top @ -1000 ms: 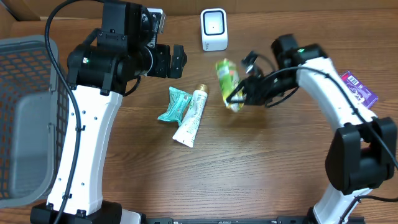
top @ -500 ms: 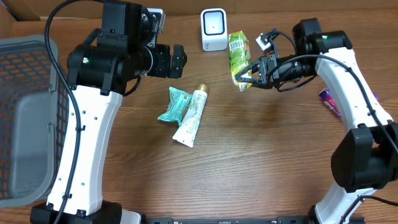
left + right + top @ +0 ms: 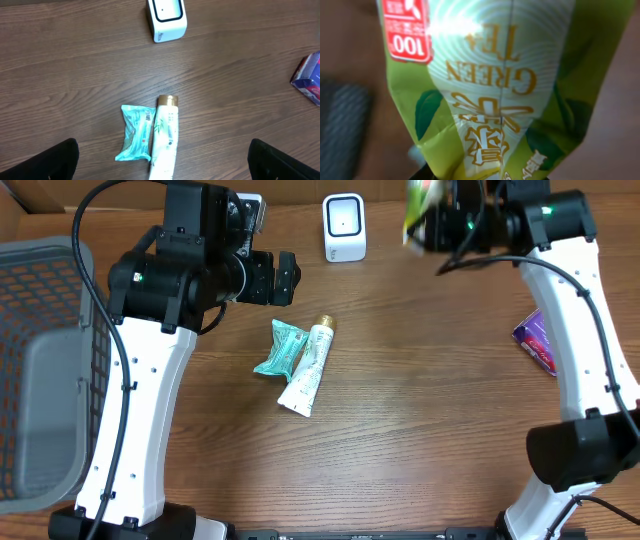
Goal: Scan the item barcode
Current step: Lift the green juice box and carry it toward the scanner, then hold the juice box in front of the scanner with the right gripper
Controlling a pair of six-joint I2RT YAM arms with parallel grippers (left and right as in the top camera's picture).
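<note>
Overhead first: the right pincer (image 3: 436,218) is clenched on the tea pack (image 3: 418,202). It holds the pack up off the worktop (image 3: 420,440), just right of the scanner (image 3: 344,227), blurred at the frame's top edge. The pack juts from the pincer on its scanner side. The left pincer (image 3: 288,277) hangs released left of the scanner, holding nothing.

Left wrist now: we see the scanner at the top, with the tube (image 3: 165,137) and teal packet (image 3: 135,132) lying touching below it. There's no tea pack in this view.

Right wrist: the pack fills the view, pressed close to the camera, so the pincer itself is barely seen. The lettering reads upside down, the foil is creased and glaring, and we spot no barcode on this face.

The risks, as we judge them: the code may end up turned away from the scanner, or a crease or glare could spoil the read. With the grip at one end, the pack could swing or slip.
</note>
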